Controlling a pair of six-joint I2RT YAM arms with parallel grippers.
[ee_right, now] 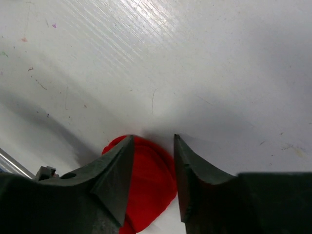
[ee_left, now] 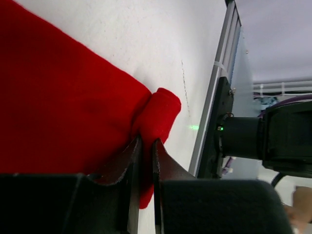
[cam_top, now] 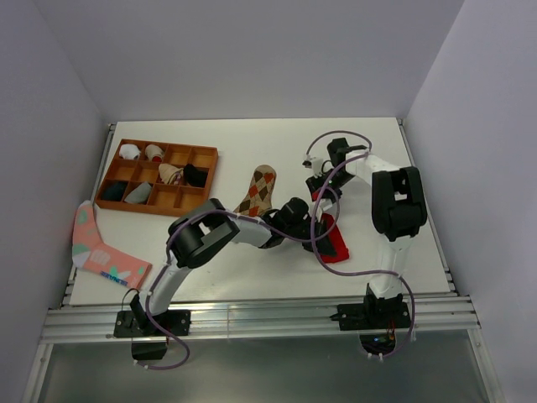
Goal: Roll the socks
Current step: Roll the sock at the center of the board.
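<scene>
White walls stand round a white worktop (cam_top: pixel 252 143). At the far left sits a brown tray (cam_top: pixel 147 207) with little boxes, and some of the boxes have rolled socks in them. A pink sock (cam_top: pixel 92 248) lies at the left edge.

The brown diamond sock (cam_top: pixel 260 191) lies flat near the middle, just beside the left arm (cam_top: pixel 201 239). The red sock (cam_top: pixel 334 239) lies to its right, near the front, where the ends of the two arms meet.

The left jaws are almost shut and pinch a fold of the red sock. Right by them, the edge of the sock is curled into a little roll.

The right jaws stand apart, low over the worktop, with a red lump of the sock between them. One jaw seems to touch the cloth, but it is hard to be sure. The other jaw seems to touch it too.
</scene>
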